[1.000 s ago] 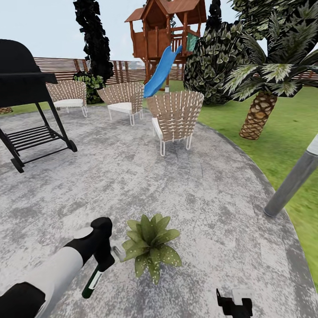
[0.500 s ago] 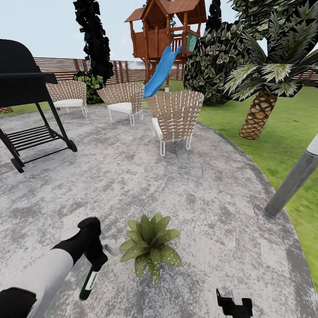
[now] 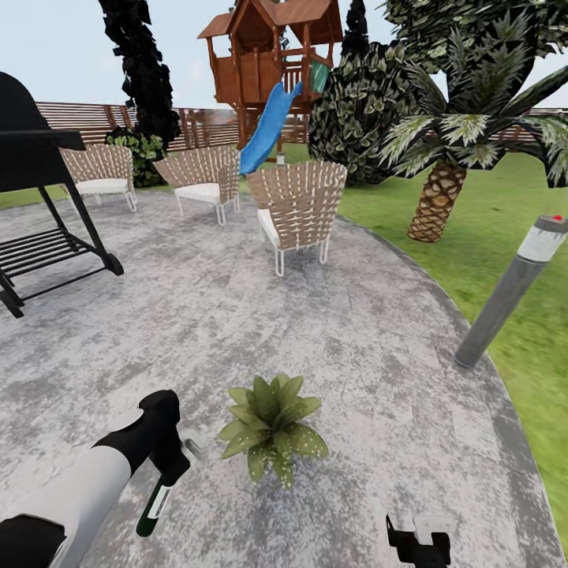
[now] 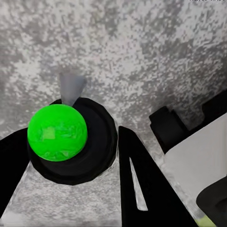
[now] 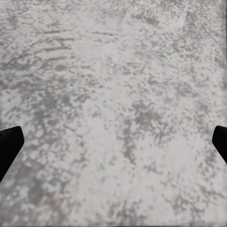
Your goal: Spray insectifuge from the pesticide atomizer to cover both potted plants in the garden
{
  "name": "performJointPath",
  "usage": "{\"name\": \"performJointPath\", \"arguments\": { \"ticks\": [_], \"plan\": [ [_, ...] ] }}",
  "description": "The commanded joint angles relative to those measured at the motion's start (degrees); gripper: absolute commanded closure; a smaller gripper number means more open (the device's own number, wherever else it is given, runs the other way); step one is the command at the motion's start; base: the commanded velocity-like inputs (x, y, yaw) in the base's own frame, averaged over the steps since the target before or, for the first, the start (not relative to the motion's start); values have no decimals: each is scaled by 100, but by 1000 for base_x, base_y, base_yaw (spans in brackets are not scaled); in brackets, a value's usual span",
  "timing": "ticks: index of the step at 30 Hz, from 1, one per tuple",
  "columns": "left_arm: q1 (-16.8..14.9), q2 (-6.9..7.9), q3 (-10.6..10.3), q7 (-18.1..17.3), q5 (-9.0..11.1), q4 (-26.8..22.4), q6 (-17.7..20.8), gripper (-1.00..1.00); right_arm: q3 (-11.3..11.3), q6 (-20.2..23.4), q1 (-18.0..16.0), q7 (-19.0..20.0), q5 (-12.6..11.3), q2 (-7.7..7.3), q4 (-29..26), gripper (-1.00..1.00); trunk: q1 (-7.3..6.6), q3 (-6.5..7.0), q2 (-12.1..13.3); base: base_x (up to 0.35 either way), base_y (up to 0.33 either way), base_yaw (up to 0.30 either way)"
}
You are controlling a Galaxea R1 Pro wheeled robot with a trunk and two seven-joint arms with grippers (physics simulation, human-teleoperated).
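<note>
One potted plant (image 3: 272,426), a low rosette of speckled green leaves, sits on the grey paved patio (image 3: 315,315) close in front of me. My left gripper (image 3: 168,464) is just left of it, shut on the pesticide atomizer (image 3: 155,502), a slim dark green bottle with a white label that hangs below the fingers. The left wrist view looks down on the atomizer's bright green cap (image 4: 56,132) and grey nozzle (image 4: 71,85), with black fingers (image 4: 137,179) on either side. My right gripper (image 3: 418,544) is low at the front right, open over bare paving (image 5: 113,113).
A black grill (image 3: 35,166) stands at the left. Three wicker chairs (image 3: 296,205) are further back on the patio. A grey bollard lamp (image 3: 505,296) leans at the patio's right edge, with lawn (image 3: 521,237), a palm (image 3: 438,197) and a wooden playhouse (image 3: 268,55) beyond.
My left gripper has moved down and to the left with the atomizer, a little away from the plant. The head view has then shifted, showing more of the lamp.
</note>
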Motion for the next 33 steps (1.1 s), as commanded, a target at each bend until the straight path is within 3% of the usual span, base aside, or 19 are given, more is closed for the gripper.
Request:
{"name": "performJointPath", "arguments": {
  "ticks": [1, 7, 17, 23, 33],
  "plan": [
    [0, 5, -24, -50, -35, -14, 40, 100, 51, -18, -6, -27, -36, -1, 5, -100, 0, -5, -2, 177, 264, -299],
    [0, 6, -24, -45, -35, -34, 41, 100, 51, -18, -4, -27, -42, 6, 5, -100, 0, -5, -2, 141, 136, -138],
    [0, 6, -19, -45, -35, -50, 41, 100, 51, -18, -4, -19, -45, 9, 5, -100, 0, -5, -2, -69, 39, -94],
    [0, 6, -24, -45, -35, -43, 41, 100, 51, -18, -3, -20, -45, 10, 5, -100, 0, -5, -2, -162, 247, -250],
    [0, -41, -24, -45, -31, -35, 45, 100, 51, -18, -4, -27, -45, 17, 5, -100, 0, -5, -2, -6, 302, -23]
  ]
}}
